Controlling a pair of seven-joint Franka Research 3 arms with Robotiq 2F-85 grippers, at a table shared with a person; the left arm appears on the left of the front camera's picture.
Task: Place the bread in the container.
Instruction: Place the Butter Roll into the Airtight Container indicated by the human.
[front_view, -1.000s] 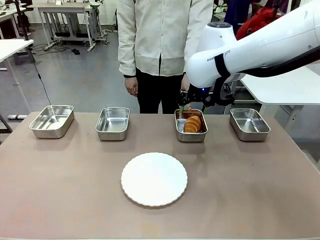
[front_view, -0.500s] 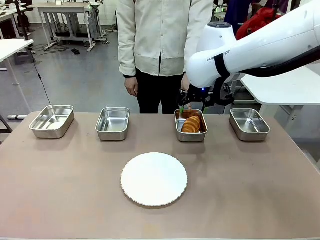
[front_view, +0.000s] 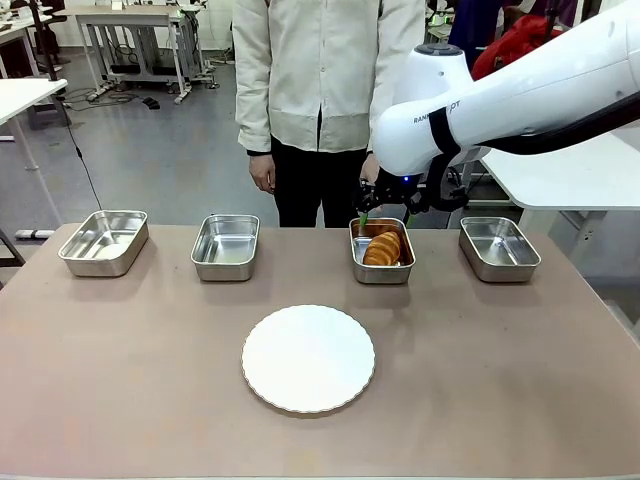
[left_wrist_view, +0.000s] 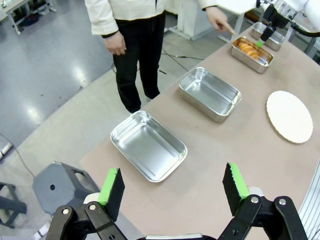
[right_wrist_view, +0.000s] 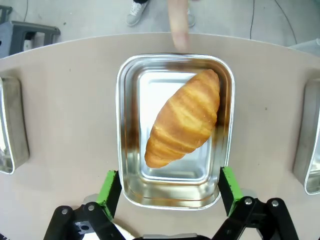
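**Bread in the container, right tool letting go**

We are looking across the desk (front_view: 120, 380), where a white plate (front_view: 308, 359) is sitting near the middle and a row of steel trays is lying along the far edge beside the person (front_view: 325, 90). Our right tool (front_view: 384, 214) is hovering just above the container (front_view: 381, 272), its fingers (right_wrist_view: 110, 187) standing wide apart and gripping nothing. The bread (right_wrist_view: 184, 125) is lying inside that container, slanted from corner to corner, clear of the pads. The person's finger (right_wrist_view: 178, 25) is pointing at the container's far rim. Our left tool (left_wrist_view: 172, 190) is waiting with its jaws apart over the desk's other end, empty. We are judging the placing done; only pulling the right arm away is left.
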